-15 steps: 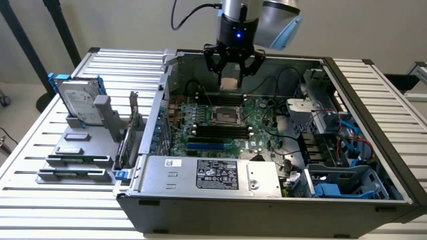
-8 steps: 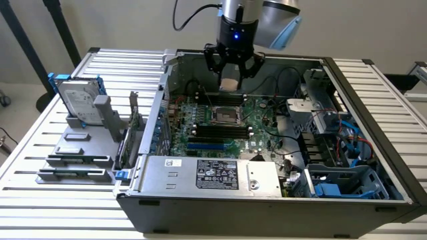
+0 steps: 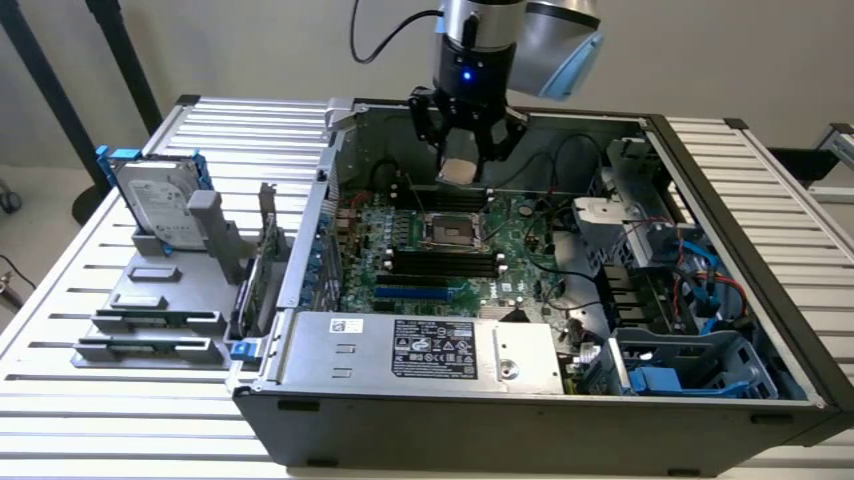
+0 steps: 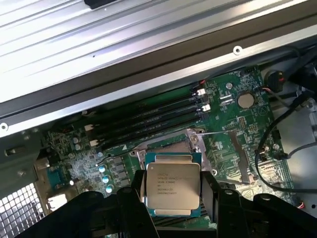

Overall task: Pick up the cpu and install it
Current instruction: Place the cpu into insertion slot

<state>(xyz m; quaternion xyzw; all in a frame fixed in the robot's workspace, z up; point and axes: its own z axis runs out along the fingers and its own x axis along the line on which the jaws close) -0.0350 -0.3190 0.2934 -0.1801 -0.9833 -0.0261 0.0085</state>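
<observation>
- Grasping the cpu [image 3: 458, 172] by its edges, my claw [image 3: 463, 163] hangs upper-middle in the exterior view, over the motherboard [image 3: 514, 268].
- I'd keep the chip level and square to the socket [image 3: 451, 232] at frame centre; tilt risks bent pins.

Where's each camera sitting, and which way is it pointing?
Exterior view: off the arm, raised, looking down into the open case; shows the arm and hand gripping the cpu.
Wrist view: on the wrist, looking past the hand's fingers down at the motherboard.
Shared: cpu, hand, socket, motherboard.
</observation>
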